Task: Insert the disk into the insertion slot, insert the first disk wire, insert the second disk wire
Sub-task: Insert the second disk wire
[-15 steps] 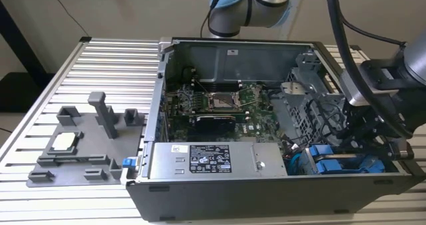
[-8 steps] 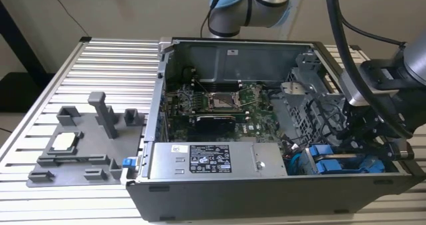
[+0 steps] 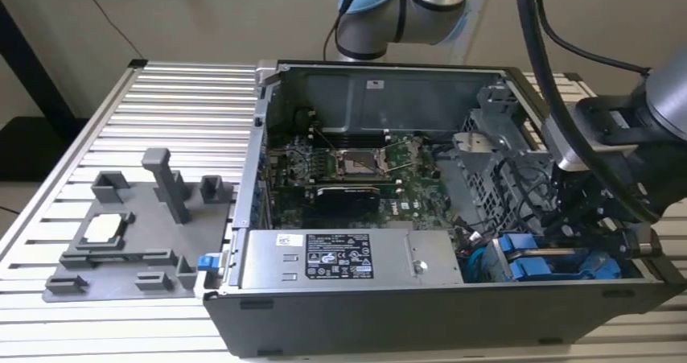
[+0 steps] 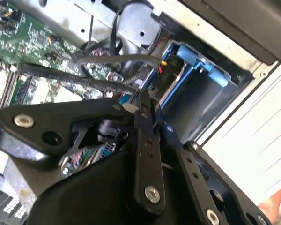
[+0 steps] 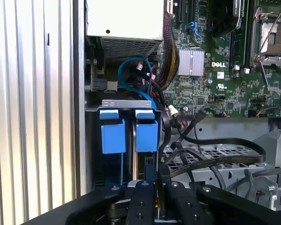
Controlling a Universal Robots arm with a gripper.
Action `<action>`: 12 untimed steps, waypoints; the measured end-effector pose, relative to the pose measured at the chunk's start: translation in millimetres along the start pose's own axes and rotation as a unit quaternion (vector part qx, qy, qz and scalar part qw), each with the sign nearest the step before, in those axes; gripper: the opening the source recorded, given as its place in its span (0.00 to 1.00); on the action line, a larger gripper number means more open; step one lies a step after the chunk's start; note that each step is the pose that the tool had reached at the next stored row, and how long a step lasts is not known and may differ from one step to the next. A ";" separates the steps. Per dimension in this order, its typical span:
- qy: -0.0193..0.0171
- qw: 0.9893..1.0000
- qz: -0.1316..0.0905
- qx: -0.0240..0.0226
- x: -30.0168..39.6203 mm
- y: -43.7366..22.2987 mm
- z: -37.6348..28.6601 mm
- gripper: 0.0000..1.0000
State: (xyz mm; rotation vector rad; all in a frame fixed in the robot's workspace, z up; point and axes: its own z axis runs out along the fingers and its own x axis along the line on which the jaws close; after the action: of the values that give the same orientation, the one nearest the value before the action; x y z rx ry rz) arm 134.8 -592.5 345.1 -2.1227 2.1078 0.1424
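An open computer case [image 3: 231,218] lies on the table. In its drive bay two bright blue carrier fronts stand side by side, one [image 5: 113,133] by the case wall and one [image 5: 146,131] nearer the motherboard. They also show in the exterior view [image 3: 542,262] and in the second wrist view [image 4: 203,65]. The disk's metal body is mostly hidden in the bay. My gripper [image 5: 160,187] reaches down into the case right at these carriers [image 3: 574,238]. Its fingers [image 4: 143,105] stand close together on a black disk wire [image 5: 165,140]. More black wires [image 5: 210,161] loop beside it.
The motherboard [image 3: 355,162] and the grey power supply [image 3: 349,258] fill the rest of the case. A metal drive cage [image 3: 488,150] stands beside the arm. A grey plastic fixture [image 3: 129,226] sits on the ribbed aluminium table [image 3: 183,105] on the exterior view's left.
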 end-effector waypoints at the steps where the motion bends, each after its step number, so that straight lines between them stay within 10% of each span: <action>1: 0.000 1.000 0.000 0.001 0.1 2.2 -0.1 0.16; 6: 0.000 1.000 -0.004 0.025 -0.1 15.5 -0.6 0.16; 12: 0.001 0.997 -0.014 0.078 -0.2 25.2 -0.8 0.16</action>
State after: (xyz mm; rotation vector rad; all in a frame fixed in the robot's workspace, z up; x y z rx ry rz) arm 109.6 -592.5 345.0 -2.0607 2.0182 -0.0284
